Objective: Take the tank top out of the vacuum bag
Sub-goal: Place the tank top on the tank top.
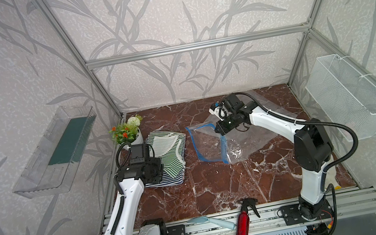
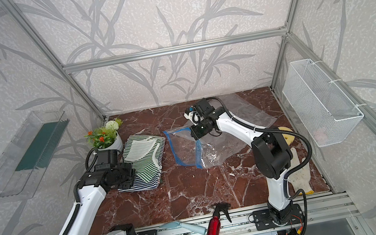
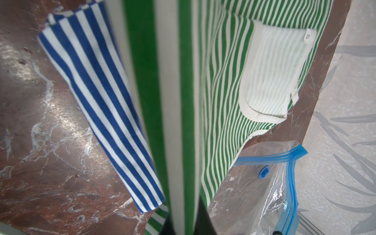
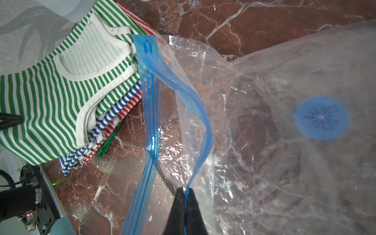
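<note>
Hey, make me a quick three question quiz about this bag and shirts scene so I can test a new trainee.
1. True or false: the green-striped tank top lies inside the vacuum bag.
2. What is the right claw pinching? A) the bag's round valve B) the bag's blue zip strip C) the red spray bottle
3. Fill in: in the pile, the top directly under the green-striped one has ____ stripes.
Key: 1 false, it lies on top of a pile of folded tops beside the bag. 2 B. 3 blue.
</note>
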Robot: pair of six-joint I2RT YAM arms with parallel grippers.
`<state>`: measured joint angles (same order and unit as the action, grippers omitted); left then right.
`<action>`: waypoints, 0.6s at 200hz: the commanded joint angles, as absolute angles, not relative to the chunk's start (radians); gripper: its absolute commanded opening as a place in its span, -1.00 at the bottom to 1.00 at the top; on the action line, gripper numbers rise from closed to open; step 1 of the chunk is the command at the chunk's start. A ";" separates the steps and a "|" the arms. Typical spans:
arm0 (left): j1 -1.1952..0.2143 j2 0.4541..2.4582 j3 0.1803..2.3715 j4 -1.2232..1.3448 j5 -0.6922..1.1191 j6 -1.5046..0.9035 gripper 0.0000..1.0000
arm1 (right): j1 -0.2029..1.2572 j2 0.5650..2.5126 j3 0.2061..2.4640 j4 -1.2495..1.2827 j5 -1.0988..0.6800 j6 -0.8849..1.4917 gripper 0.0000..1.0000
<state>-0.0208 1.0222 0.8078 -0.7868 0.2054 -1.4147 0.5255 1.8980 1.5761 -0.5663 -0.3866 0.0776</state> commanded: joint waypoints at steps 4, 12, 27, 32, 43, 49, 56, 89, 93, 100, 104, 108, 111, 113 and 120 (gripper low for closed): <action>-0.018 0.998 0.780 -0.856 0.187 -1.434 -0.62 | 0.531 1.916 1.604 -0.589 -0.404 0.067 -0.99; -0.018 1.007 0.778 -0.879 0.185 -1.405 -0.54 | 0.530 1.915 1.604 -0.589 -0.403 0.067 -0.99; -0.018 1.029 0.785 -0.928 0.172 -1.324 -0.43 | 0.530 1.914 1.605 -0.590 -0.402 0.066 -0.99; -0.018 1.034 0.786 -0.942 0.167 -1.299 -0.41 | 0.530 1.914 1.603 -0.591 -0.401 0.066 -0.99; -0.018 1.037 0.793 -0.970 0.151 -1.246 -0.40 | 0.530 1.914 1.603 -0.590 -0.400 0.065 -0.99; -0.018 1.036 0.798 -0.987 0.138 -1.219 -0.40 | 0.531 1.914 1.603 -0.589 -0.400 0.066 -0.99; -0.018 1.034 0.811 -1.006 0.119 -1.186 -0.39 | 0.530 1.916 1.603 -0.590 -0.400 0.066 -1.00; -0.020 1.043 0.878 -1.094 0.078 -0.978 -0.40 | 0.530 1.916 1.604 -0.591 -0.403 0.065 -0.99; -0.025 1.043 0.884 -1.092 0.095 -0.944 -0.42 | 0.530 1.916 1.604 -0.591 -0.402 0.064 -0.99; -0.036 1.045 0.892 -1.085 0.137 -0.867 -0.43 | 0.530 1.916 1.604 -0.590 -0.401 0.065 -0.99; -0.049 1.047 0.899 -1.086 0.151 -0.838 -0.44 | 0.531 1.917 1.604 -0.589 -0.400 0.065 -0.99; -0.065 1.048 0.909 -1.093 0.152 -0.818 -0.44 | 0.531 1.917 1.605 -0.590 -0.400 0.065 -0.99; -0.080 1.050 0.916 -1.096 0.152 -0.799 -0.44 | 0.530 1.917 1.605 -0.590 -0.400 0.066 -0.99; -0.094 1.051 0.922 -1.097 0.149 -0.791 -0.43 | 0.529 1.919 1.606 -0.589 -0.400 0.065 -0.99; -0.147 1.052 0.941 -1.103 0.119 -0.762 -0.43 | 0.530 1.923 1.607 -0.588 -0.401 0.067 -0.99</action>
<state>-0.0509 1.0431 0.8768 -1.0382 0.1329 -0.9783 0.5259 1.8980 1.5761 -0.5671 -0.3866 0.0772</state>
